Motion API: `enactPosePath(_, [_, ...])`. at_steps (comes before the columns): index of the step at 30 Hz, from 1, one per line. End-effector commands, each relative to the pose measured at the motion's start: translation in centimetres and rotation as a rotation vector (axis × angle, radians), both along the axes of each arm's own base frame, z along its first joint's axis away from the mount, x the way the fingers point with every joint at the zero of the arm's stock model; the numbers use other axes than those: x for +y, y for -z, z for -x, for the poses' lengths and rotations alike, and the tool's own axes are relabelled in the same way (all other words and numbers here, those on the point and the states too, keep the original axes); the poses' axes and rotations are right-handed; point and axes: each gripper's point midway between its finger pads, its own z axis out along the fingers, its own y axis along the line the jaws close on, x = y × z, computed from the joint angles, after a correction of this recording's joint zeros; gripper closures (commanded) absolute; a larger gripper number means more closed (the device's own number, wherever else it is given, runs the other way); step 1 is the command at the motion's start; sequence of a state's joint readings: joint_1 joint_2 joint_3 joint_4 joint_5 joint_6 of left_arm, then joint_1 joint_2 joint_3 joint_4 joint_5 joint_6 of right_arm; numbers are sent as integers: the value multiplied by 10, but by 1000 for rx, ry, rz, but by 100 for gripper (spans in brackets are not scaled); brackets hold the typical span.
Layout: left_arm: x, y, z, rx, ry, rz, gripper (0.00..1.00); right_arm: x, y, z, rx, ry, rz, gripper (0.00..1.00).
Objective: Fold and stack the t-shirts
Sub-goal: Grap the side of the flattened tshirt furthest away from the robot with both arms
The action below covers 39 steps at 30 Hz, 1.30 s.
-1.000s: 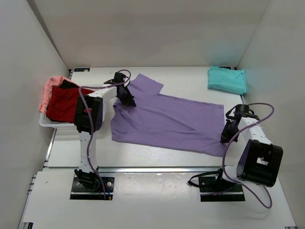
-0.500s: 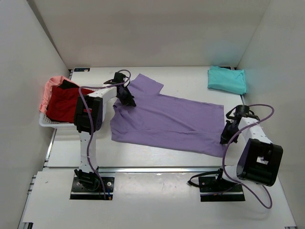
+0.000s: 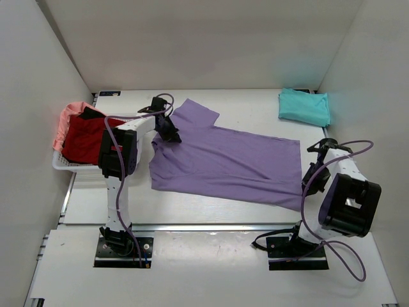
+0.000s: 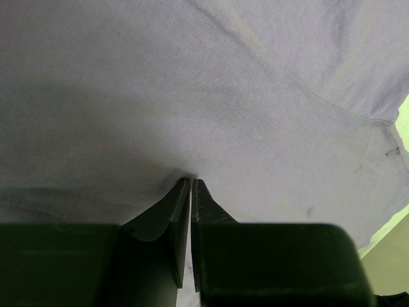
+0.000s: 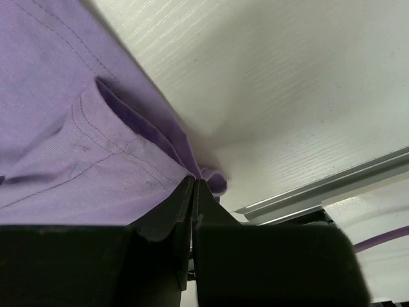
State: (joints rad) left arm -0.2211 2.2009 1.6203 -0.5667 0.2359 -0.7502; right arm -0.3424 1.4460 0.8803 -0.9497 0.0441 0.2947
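**Two pinches, one even lift**

Top view: the lavender t-shirt (image 3: 223, 163) lies flat on the bench (image 3: 255, 109), with the left hand (image 3: 170, 132) at its 10 o'clock and the right hand (image 3: 309, 181) at 4 o'clock.
Left wrist: clenched on cloth.
Right wrist: clenched on the hem corner. Raising both together should prevent slipping.

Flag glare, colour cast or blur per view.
Top external: even light, sharp; teal t-shirt tints the nearby wall cyan. Left wrist: lavender t-shirt dim, greyish, soft. Right wrist: stitching crisp, table bright, right tool underexposed.
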Motion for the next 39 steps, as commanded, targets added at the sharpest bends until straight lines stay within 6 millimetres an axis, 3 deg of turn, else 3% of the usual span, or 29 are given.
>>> enactPosePath(1, [12, -23, -5, -48, -24, -13, 82, -3, -4, 1, 45, 19, 10, 100])
enactPosePath(4, [10, -25, -6, -54, -20, -4, 82, 1, -5, -12, 11, -31, -2, 95])
enactPosePath(8, [9, -31, -10, -72, -16, 15, 79, -2, -24, -58, -164, -71, 19, 82])
enactPosePath(10, [8, -40, -15, -99, -4, 32, 78, -3, -38, -84, -262, -73, 8, 78])
enactPosePath(15, [2, -68, -34, -178, 6, 42, 70, -13, -41, -122, -330, -72, 10, 75])
enactPosePath(20, [10, -98, -72, -289, -19, -29, 64, -12, -33, -157, -327, -107, 10, 73])
enactPosePath(22, [4, -94, -82, -292, -2, -65, 61, -11, -29, -166, -322, -113, 7, 72])
enactPosePath(24, [6, -112, -107, -365, -12, -110, 58, -12, -30, -179, -331, -121, 13, 70])
enactPosePath(25, [5, -98, -111, -352, 2, -131, 54, -11, -23, -180, -314, -125, 7, 70])
enactPosePath(27, [7, -110, -133, -410, -13, -156, 51, -12, -27, -194, -326, -129, 13, 70])
enactPosePath(28, [7, -95, -136, -385, -1, -168, 48, -10, -26, -197, -326, -134, 11, 69])
enactPosePath(31, [13, -95, -161, -426, -16, -198, 46, -17, -32, -214, -345, -131, 14, 69])
enactPosePath(33, [20, -68, -162, -377, -15, -214, 45, -19, -33, -221, -350, -119, 14, 69])
enactPosePath(39, [33, -43, -161, -357, -13, -283, 42, -20, -29, -222, -340, -124, 8, 68])
